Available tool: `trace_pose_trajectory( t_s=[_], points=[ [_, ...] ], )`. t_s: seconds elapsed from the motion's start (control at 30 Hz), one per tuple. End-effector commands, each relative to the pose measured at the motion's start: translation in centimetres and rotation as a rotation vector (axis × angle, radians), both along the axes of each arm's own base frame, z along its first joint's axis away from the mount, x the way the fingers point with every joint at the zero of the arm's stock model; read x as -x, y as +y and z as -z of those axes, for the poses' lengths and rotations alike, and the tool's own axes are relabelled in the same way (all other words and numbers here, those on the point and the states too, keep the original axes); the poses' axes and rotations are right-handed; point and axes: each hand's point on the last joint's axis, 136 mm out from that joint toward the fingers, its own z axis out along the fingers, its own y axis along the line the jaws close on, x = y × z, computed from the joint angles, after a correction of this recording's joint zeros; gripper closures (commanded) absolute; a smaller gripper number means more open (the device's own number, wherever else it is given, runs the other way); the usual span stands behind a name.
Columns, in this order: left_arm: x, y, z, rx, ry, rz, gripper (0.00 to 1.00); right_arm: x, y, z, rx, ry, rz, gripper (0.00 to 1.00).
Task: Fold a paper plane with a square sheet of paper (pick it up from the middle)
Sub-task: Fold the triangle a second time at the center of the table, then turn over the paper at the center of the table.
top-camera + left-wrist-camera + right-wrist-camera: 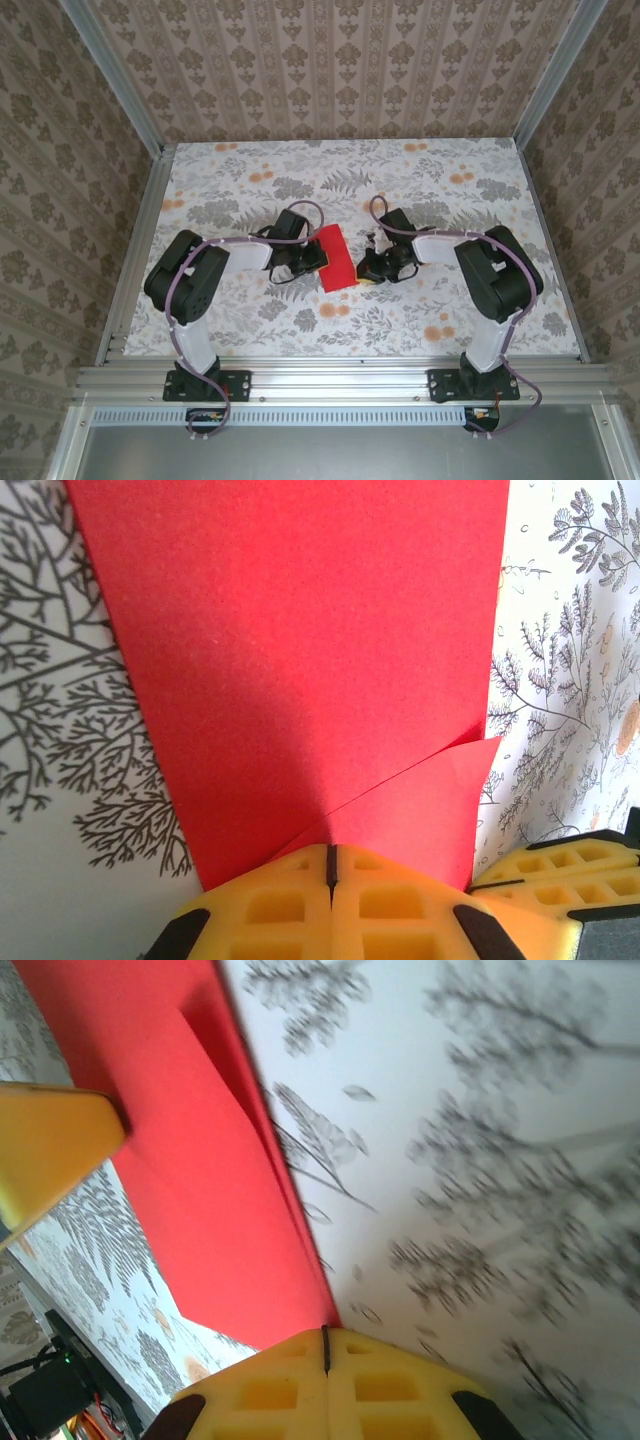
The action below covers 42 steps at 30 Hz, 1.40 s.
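The floral-patterned white bench [443, 302] carries a thin bright red paper sheet [335, 258], partly folded, lying at its middle between the two arms. The left pincer [330, 858] is clamped tight on the sheet's left edge. The right pincer [325, 1338] is clamped tight on its near right corner.

Bright, even light; soft shadow on the sheet of paper [300, 680]; right wrist view blurred.
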Motion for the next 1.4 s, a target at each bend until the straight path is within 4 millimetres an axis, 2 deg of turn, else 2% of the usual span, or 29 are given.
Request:
trace_pose_trajectory(
  t_s=[0.0,0.13,0.27,0.43,0.57,0.63,0.77,0.97,1.37],
  points=[
    [1.6,3.6,4.0,-0.172,0.105,-0.036,1.0,3.9,-2.9,1.6,0.114,0.131,-0.006,0.93],
    [1.3,3.3,3.7,-0.161,0.094,-0.025,1.0,2.2,-3.1,-0.7,0.12,0.036,0.0,0.89],
    [0.6,2.1,1.8,-0.104,0.053,0.001,1.0,-0.4,-2.1,-3.5,0.1,-0.098,-0.013,0.77],
    [-1.0,0.4,-3.4,-0.001,-0.063,0.024,0.83,-2.9,-0.6,-4.7,0.115,-0.197,-0.043,0.64],
    [-1.5,0.8,-6.5,0.038,-0.131,-0.006,0.66,-4.9,0.6,-5.5,0.126,-0.27,-0.061,0.63],
    [-1.4,1.5,-6.7,0.036,-0.134,-0.034,0.61,-5.5,1.5,-5.7,0.115,-0.295,-0.082,0.62],
    [-0.7,2.8,-5.6,0.027,-0.105,-0.085,0.55,-6.2,3.0,-5.6,0.124,-0.308,-0.125,0.61],
    [0.1,2.7,-4.3,0.067,-0.062,-0.106,0.53,-6.7,3.7,-4.5,0.147,-0.295,-0.168,0.59],
    [0.3,1.4,-3.1,0.098,-0.023,-0.089,0.52,-7.4,3.3,-2.0,0.212,-0.237,-0.156,0.82]
  ],
)
